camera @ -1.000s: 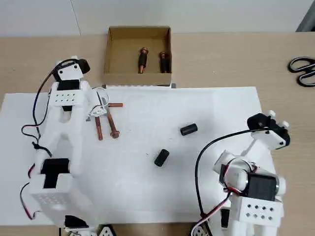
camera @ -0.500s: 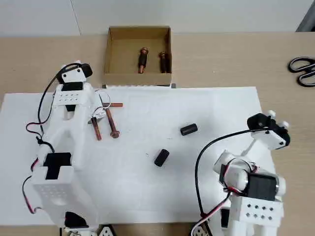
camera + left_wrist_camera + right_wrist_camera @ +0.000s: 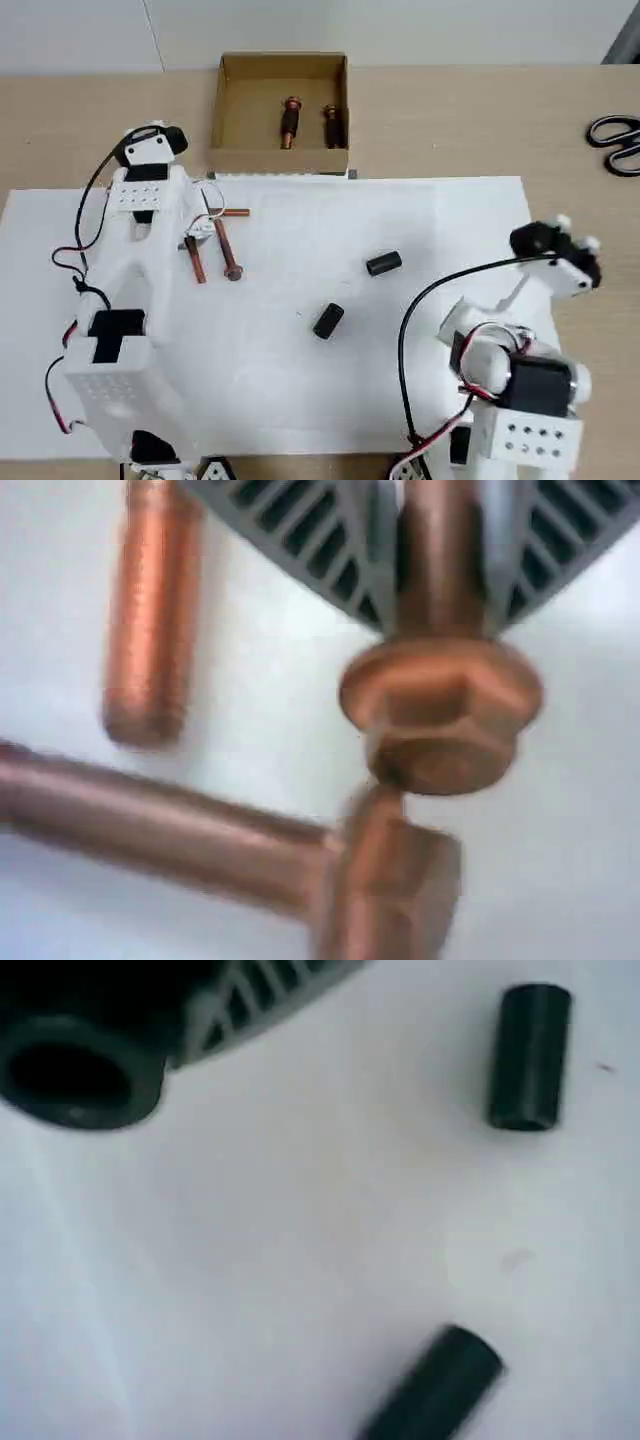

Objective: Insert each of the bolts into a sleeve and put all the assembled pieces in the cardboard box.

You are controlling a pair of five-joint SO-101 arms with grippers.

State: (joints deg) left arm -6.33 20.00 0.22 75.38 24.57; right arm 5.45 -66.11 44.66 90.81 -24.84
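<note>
In the left wrist view my left gripper (image 3: 440, 570) is shut on the shaft of a copper bolt (image 3: 440, 715), whose hex head sticks out below the fingers. Two more bolts (image 3: 150, 820) (image 3: 150, 620) lie on the white paper beside it. From above, the three bolts (image 3: 228, 250) cluster by the left arm's gripper (image 3: 205, 225). My right gripper (image 3: 120, 1020) is shut on a black sleeve (image 3: 75, 1075). Two loose sleeves (image 3: 384, 264) (image 3: 328, 320) lie mid-paper. The cardboard box (image 3: 225, 110) holds two assembled pieces (image 3: 290, 120).
White paper (image 3: 300, 400) covers most of the wooden table. Black scissors (image 3: 615, 140) lie at the far right edge. The right arm's body (image 3: 520, 400) stands at the front right, the left arm's (image 3: 110, 390) at the front left.
The left arm has shifted over the bolts, nudging the leftmost bolt slightly. The right arm's wrist has moved a little to the right.
</note>
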